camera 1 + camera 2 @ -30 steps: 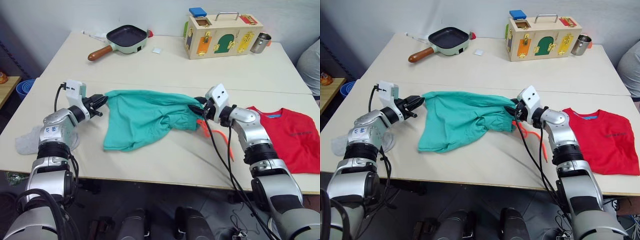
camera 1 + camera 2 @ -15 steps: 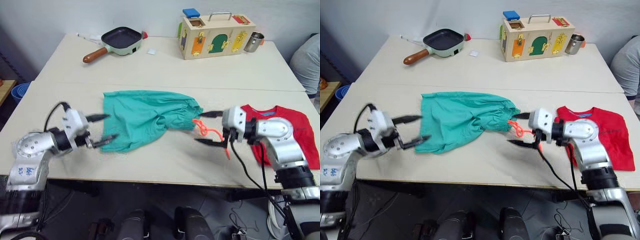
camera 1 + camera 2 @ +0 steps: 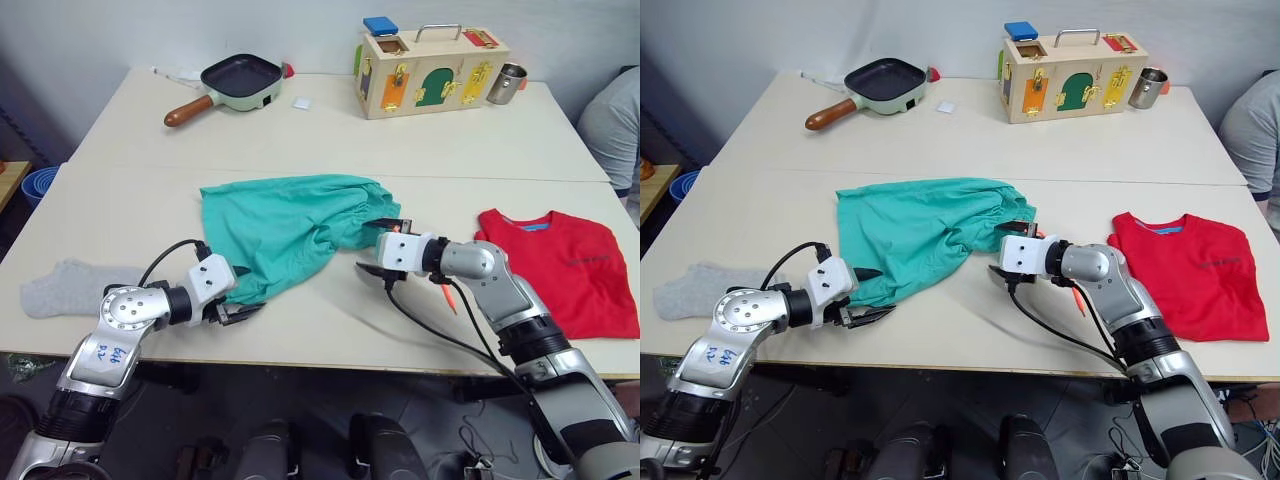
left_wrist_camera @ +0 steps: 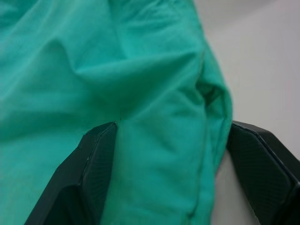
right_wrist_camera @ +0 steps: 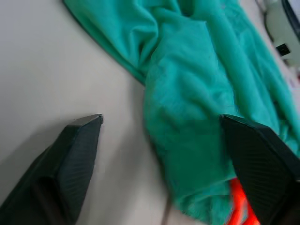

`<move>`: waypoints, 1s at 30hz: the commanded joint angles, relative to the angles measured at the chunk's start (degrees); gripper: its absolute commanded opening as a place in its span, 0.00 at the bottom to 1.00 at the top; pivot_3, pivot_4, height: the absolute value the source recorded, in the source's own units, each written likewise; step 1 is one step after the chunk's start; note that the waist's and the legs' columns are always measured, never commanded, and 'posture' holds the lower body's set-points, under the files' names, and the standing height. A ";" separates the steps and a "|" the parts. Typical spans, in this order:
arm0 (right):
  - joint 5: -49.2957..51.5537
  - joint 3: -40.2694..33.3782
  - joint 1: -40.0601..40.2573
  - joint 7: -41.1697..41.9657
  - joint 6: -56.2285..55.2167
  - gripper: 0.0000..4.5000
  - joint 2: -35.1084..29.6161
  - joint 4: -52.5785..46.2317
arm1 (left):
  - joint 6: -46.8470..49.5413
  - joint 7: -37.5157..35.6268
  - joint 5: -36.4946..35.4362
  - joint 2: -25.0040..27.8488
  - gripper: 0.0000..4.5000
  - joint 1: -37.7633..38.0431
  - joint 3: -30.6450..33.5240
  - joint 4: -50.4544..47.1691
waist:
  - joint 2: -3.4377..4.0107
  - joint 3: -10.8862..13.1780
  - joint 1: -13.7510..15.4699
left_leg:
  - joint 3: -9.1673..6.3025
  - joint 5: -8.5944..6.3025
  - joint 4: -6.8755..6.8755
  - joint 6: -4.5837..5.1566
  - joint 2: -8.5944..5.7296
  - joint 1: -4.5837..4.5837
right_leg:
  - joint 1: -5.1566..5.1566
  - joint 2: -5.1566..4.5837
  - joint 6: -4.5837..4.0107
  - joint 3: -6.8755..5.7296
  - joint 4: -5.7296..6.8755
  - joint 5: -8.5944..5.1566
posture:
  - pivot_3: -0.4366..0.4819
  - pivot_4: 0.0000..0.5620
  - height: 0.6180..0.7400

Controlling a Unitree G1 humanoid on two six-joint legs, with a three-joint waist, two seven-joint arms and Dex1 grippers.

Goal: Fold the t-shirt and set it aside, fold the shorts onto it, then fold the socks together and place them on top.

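Here, the big table (image 3: 330, 130) is holding everything. The shorts (image 3: 285, 225) are lying crumpled in the middle of it. The t-shirt (image 3: 565, 265) is lying flat on the robot's right side, well apart from the shorts. One of the socks (image 3: 65, 287) is sitting near the left edge.

The left gripper (image 3: 868, 295) is reaching to the near bottom corner of the shorts. Its fingers (image 4: 96, 178) are spread wide, with green cloth lying between them.

The right gripper (image 3: 378, 246) is sitting at the bunched waist end of the shorts. Its fingers (image 5: 75, 159) are spread wide too. One is resting over bare table and the other is by the cloth and the orange drawstring (image 3: 447, 293).
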 commanded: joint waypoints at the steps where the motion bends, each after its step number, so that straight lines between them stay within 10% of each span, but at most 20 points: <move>1: -2.73 0.69 -1.52 -3.15 -2.70 0.55 0.35 1.50 | 1.26 0.80 2.14 0.31 0.84 -0.63 -0.67 0.42 | 0.00 0.00 0.04 | 0.00 0.00 0.01 0.01 0.00 0.00 | 0.02 0.00 0.00 0.00 -0.02 0.00 | 0.48 0.27 1.00; 4: -4.35 1.06 -2.87 -4.86 -3.79 0.32 0.44 3.43 | 3.06 0.56 1.79 0.06 0.84 -0.48 -0.74 0.29 | 0.00 0.00 -0.03 | 0.01 0.02 0.06 0.03 -0.01 0.00 | 0.05 -0.01 0.00 0.01 -0.02 0.00 | 0.48 0.27 1.00; 8: -5.57 1.51 -4.02 -4.61 -3.26 0.00 0.17 6.47 | 3.84 0.09 1.90 0.14 0.57 -0.18 -0.91 0.88 | 0.00 0.00 -0.04 | 0.01 0.05 0.05 0.00 0.00 0.08 | 0.10 0.00 0.00 0.02 0.01 0.00 | 0.48 0.27 1.00; 16: 0.00 -1.41 -1.69 3.96 -5.07 0.00 -6.53 4.61 | -0.07 -2.80 2.10 3.69 0.03 2.11 0.84 4.88 | 0.00 0.00 -0.04 | 0.01 0.06 0.01 -0.01 0.00 0.16 | 0.14 -0.01 0.00 0.04 0.02 0.00 | 0.48 0.27 1.00; 30: 22.34 -8.05 21.41 26.34 3.24 0.00 -24.73 -19.22 | -25.67 -14.99 -1.50 7.90 0.01 1.90 2.87 14.97 | 0.00 0.00 0.14 | 0.20 0.11 -0.52 -0.08 0.04 0.42 | 0.16 -0.06 -0.08 0.12 -0.14 -0.04 | 0.48 0.27 1.00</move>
